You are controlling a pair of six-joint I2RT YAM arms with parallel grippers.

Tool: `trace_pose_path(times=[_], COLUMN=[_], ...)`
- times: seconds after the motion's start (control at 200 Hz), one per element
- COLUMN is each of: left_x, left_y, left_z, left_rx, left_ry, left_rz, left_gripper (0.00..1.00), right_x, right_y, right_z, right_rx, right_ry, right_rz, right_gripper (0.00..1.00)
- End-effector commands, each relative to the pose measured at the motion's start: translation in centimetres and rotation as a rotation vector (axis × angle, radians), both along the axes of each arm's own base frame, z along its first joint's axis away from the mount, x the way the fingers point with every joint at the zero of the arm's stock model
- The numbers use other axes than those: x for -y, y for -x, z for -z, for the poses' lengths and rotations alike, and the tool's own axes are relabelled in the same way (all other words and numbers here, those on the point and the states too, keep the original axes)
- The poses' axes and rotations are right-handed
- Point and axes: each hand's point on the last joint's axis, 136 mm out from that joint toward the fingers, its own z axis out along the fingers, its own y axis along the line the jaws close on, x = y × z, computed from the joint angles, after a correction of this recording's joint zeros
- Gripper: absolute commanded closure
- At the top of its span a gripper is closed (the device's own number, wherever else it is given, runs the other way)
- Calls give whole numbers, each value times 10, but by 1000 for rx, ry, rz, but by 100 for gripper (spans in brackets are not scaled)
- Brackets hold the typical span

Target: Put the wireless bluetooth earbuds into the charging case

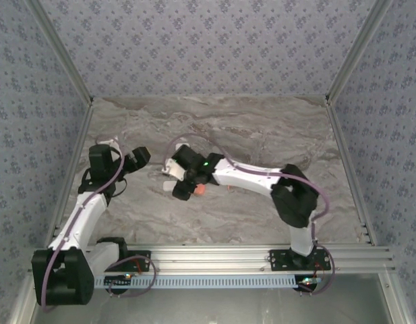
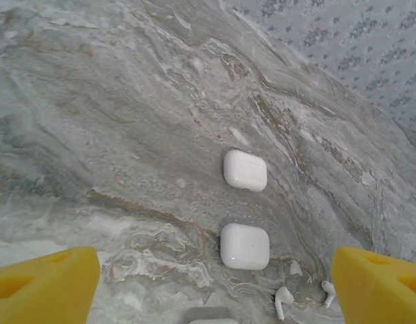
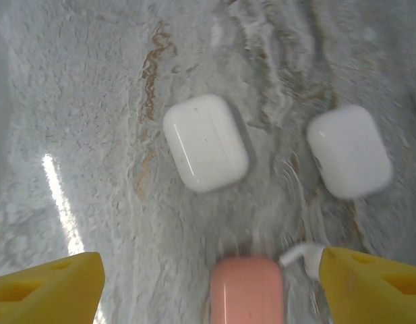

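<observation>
Coral case [image 3: 247,291] between spread right jaws; white earbud [image 3: 299,256] beside one jaw

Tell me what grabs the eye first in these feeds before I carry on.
The coral case stands out, lying low in the right wrist view between the yellow fingers of the open right gripper, with a white earbud beside it. Two closed white cases lie just beyond on the marble table. In the left wrist view, loose earbuds lie at lower right, near a white case.
</observation>
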Motion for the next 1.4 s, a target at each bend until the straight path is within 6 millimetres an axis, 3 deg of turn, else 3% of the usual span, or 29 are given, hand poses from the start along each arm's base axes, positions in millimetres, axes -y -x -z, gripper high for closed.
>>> trace_pose_path(times=[0.0,0.41,0.71,0.934,1.129,1.394], left_x=[-3,-12,-11,-9,-5,8], left_y=[12,22,23,23,25,32], left_z=[0,-4,-5,-5,-7,-10], left_rx=[-18,-12,-11,-10,-9,-21], left_ry=[36,45,58,65,74,114], left_rz=[-4,-28,-23,-19,5,80], left_gripper=[10,8,7,7,6,8], right_x=[-9,-30,-28,-29,-32,-17], right_y=[-5,-10,-17,-19,-23,-34], right_z=[18,71,90,95,79,13], right_rx=[59,-7,-40,-47,-28,66], right_ry=[102,161,188,175,104,-58], right_rz=[-98,-146,-118,-111,-102,-43], right_gripper=[16,23,36,46,55,58])
